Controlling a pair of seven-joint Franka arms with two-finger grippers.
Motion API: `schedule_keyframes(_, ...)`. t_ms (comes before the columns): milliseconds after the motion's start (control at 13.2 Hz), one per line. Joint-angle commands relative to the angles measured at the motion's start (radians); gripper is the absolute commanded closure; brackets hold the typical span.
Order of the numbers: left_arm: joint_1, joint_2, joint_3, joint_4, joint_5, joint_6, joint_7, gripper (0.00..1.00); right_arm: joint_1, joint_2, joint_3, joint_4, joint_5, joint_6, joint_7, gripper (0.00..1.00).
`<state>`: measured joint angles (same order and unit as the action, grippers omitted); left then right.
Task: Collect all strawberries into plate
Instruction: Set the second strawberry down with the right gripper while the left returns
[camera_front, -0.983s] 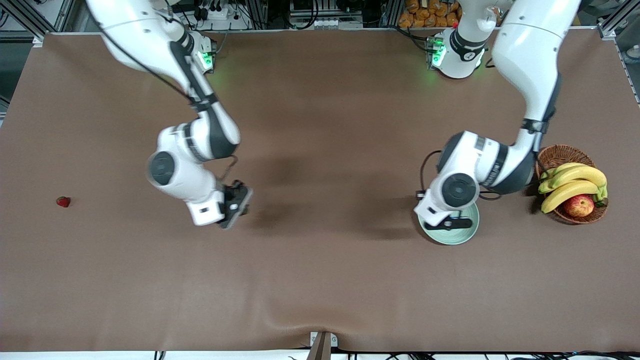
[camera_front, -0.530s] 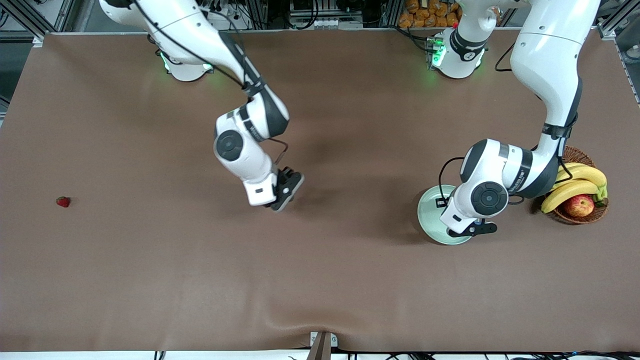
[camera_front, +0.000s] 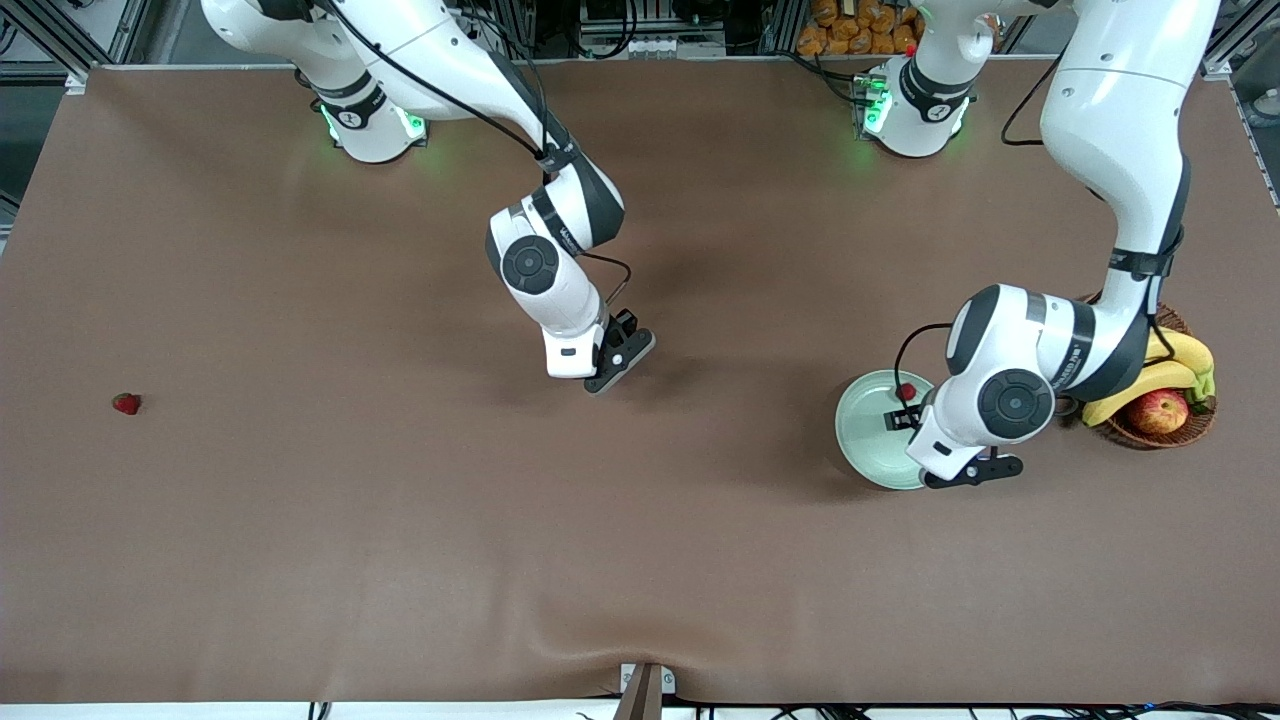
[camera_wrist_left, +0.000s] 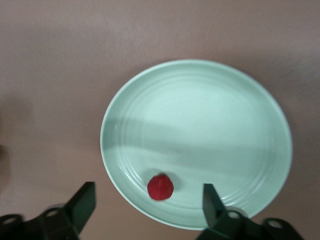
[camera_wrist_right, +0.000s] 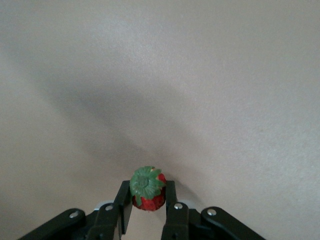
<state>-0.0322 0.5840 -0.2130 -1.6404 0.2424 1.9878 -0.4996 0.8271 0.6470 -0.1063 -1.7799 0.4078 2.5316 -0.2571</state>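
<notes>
One strawberry (camera_wrist_left: 160, 187) lies in the plate (camera_wrist_left: 240, 100) under the spread left claw (camera_wrist_left: 148, 203). The right claw (camera_wrist_right: 145, 210) pinches another (camera_wrist_right: 147, 189) over the surface (camera_front: 700, 560); a third (camera_front: 126, 403) waits well apart.

— What do I have on the table?

— I see the round pale mint-green plate (camera_front: 868, 440) toward the left arm's end, with one tiny red strawberry (camera_wrist_left: 160, 187) lying in it near the rim. Beside the plate, closer still to that end, sits the brown wicker basket (camera_front: 1150, 430) holding yellow bananas (camera_front: 1150, 372) and a red-yellow apple (camera_front: 1158, 411).

— And the rest?

— A second tiny strawberry (camera_front: 126, 403) lies alone at the right arm's end, well apart. A third one (camera_wrist_right: 147, 189) sits between the right gripper (camera_wrist_right: 145, 212) fingers, over mid-table.
</notes>
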Motion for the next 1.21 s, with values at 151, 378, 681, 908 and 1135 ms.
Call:
schedule_keyframes(151, 0.0, -0.099, -0.042, 0.013, 0.001, -0.015, 0.004, 0.0, 0.014, -0.003, -0.013, 0.017, 0.016, -0.017, 0.055, 0.0)
schedule_keyframes(378, -0.005, -0.131, -0.083, 0.021, 0.0, -0.023, -0.01, 0.0, -0.052, -0.094, -0.02, -0.044, 0.014, -0.02, 0.041, 0.0)
schedule_keyframes(681, -0.006, -0.153, -0.146, 0.024, -0.031, -0.023, -0.066, 0.0, -0.262, -0.199, -0.02, -0.095, 0.012, -0.158, -0.14, 0.0)
schedule_keyframes(908, -0.037, -0.139, -0.201, 0.044, -0.041, -0.021, -0.256, 0.0, -0.48, -0.237, -0.021, -0.096, 0.008, -0.305, -0.342, 0.0)
schedule_keyframes(1135, -0.144, -0.122, -0.204, 0.044, -0.043, -0.02, -0.461, 0.0, -0.714, -0.242, -0.021, -0.095, -0.001, -0.407, -0.592, 0.0)
